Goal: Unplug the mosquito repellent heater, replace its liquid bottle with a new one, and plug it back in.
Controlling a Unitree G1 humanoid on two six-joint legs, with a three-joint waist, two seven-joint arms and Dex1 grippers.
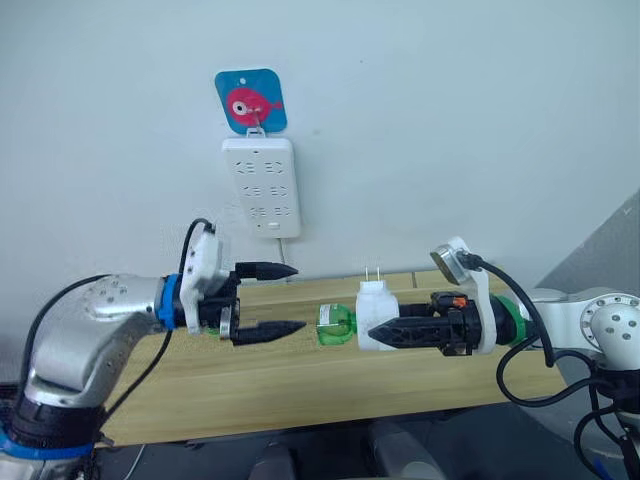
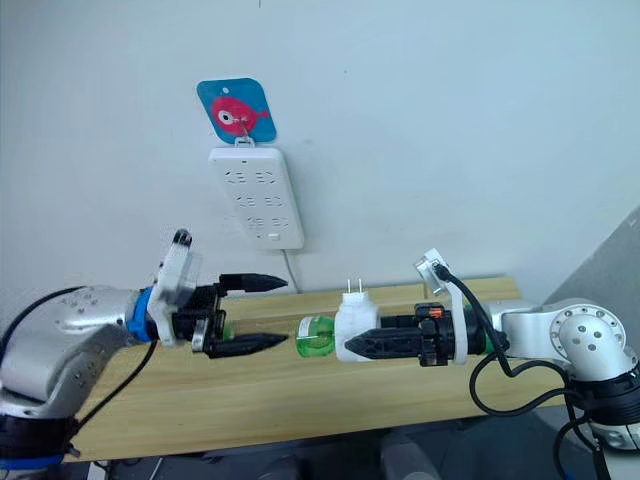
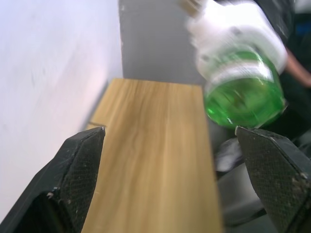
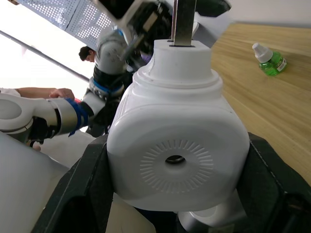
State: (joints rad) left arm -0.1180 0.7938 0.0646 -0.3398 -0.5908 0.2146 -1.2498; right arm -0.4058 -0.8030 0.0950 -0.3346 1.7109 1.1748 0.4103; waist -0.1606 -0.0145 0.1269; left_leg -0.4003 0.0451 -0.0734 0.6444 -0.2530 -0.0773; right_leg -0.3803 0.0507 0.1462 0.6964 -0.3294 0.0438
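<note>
Clamping heater [image 1: 376,317], right end effector [image 1: 392,333]; left end effector [image 1: 283,298] apart, just beside bottle [image 1: 336,325].

Table [image 1: 300,390]: runs across in front of me, its back edge against the wall [image 1: 450,120].
Power strip [image 1: 260,186]: on the wall above the table, hanging below a hook plaque [image 1: 250,101].
Mosquito repellent heater [image 1: 375,315]: over the table, between my right gripper's [image 1: 385,335] fingers; prongs upward, its liquid bottle [image 1: 336,325] jutting left.
Left gripper [image 1: 270,300]: left of that bottle, just apart, fingers spread.
Spare bottle [image 4: 270,60]: standing on the table.
</note>
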